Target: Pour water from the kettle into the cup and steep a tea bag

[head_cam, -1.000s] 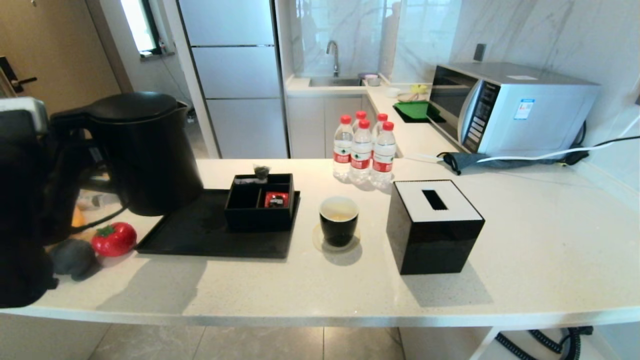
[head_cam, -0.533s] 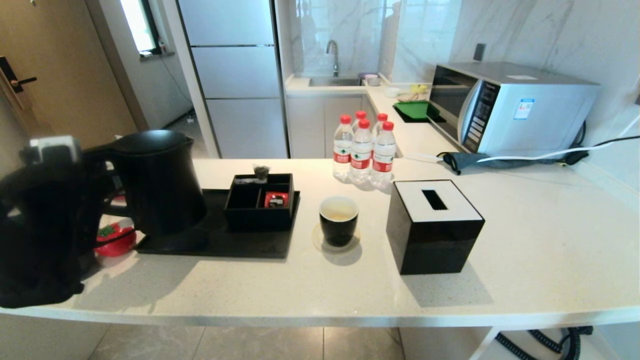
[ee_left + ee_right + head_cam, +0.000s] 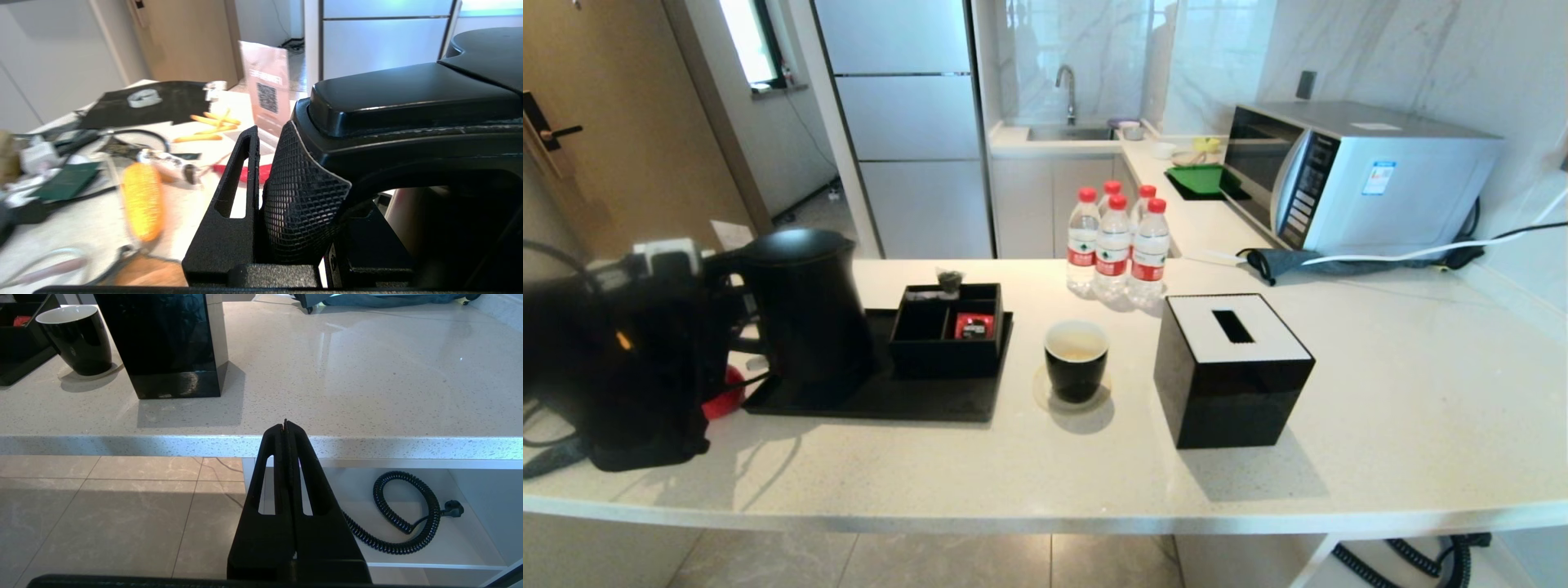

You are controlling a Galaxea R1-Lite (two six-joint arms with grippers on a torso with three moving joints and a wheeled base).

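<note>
**Kettle just above tray, left gripper clamped on its handle**

Counter [image 3: 1380, 392]: pale speckled stone top, carries everything.

Microwave [image 3: 1356, 175] at the far right corner, against the wall.

Black tray [image 3: 931, 400] at the left part of the counter, close to the front edge. Kettle [image 3: 805, 306] is held upright over the tray's left end, lid on, handle facing left.

Left gripper [image 3: 282, 192] is at that handle, jaws closed on it; the meshed pad [image 3: 300, 200] presses against the handle just below the top.

Black tissue box [image 3: 1232, 369] near mid-counter, right of the cup.

Four red-capped water bottles [image 3: 1115, 241] clustered behind the cup, toward the far edge.

Compartment box [image 3: 947, 327] on the tray's right end; tea bag [image 3: 949, 280] sits at its far rim, small red packet [image 3: 974, 325] in a right compartment.

Cup [image 3: 1076, 359] upright on a coaster, between tray and tissue box, pale liquid at the bottom.

Right gripper [image 3: 286, 428] is at the counter's front edge, jaws fully closed, empty.
</note>
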